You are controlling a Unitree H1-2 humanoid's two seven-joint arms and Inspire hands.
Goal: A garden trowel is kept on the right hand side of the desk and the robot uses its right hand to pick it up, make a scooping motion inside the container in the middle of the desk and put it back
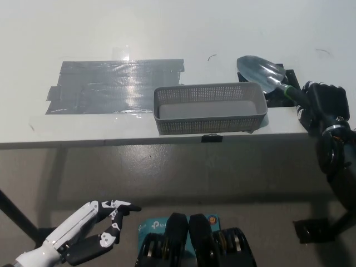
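Desk (167, 28): white, smooth, faint sheen, flat slab with a straight front edge

Tape patch (111, 86): grey strips overlapped into a rough rectangle, glossy and wrinkled, on the desk's left half, unused

Container (208, 123): grey perforated plastic basket, oblong with rounded corners, at the desk's front edge in the middle; looks empty

Right hand (322, 105): black, at the desk's right edge, fingers wrapped round the trowel's handle

Left hand (92, 231): white with black joints, low at lower left below the desk edge, fingers loosely apart, holding nothing; resting

Trowel (258, 71): shiny metal scoop blade, rounded point, green collar at the neck; blade just beyond the container's far right corner, over a black marking (276, 98) on the desk

Progress, as judged: pick-up done, blade heading toward the container but not inside it. Scoop and put-back remain
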